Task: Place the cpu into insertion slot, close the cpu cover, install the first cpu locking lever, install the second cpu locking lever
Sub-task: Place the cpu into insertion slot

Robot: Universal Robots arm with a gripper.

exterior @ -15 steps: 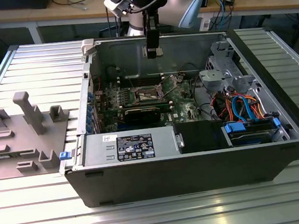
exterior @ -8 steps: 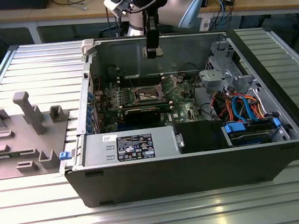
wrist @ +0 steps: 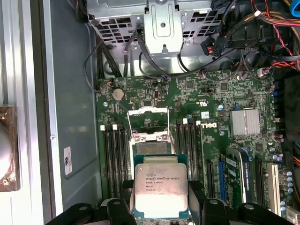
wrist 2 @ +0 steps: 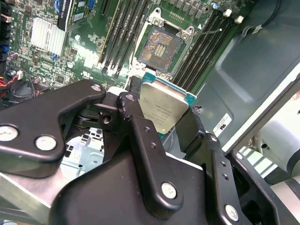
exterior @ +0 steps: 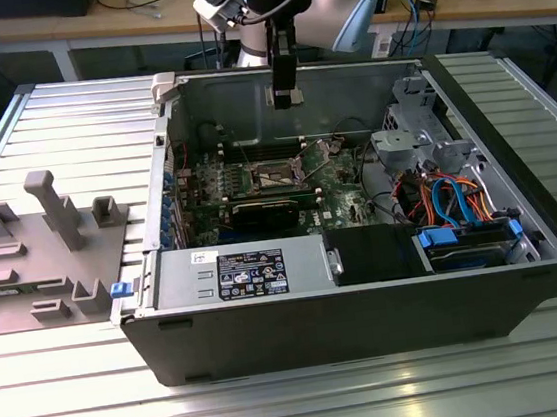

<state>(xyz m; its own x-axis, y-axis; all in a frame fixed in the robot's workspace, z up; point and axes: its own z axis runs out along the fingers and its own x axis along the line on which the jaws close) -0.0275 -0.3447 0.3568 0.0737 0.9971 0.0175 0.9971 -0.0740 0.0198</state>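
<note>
1. over the open computer case (exterior: pixel 272 330), the gripper (exterior: pixel 286 95) pinches the cpu (wrist 2: pixel 164 108) by two opposite edges, clear above the bare insertion slot (wrist 2: pixel 158 48).
2. risk: the thin edge grip may let the chip tilt or slip, landing skewed on the slot's contacts.
3. the cpu is flat, square, silvery-grey topped, green-edged.
</note>
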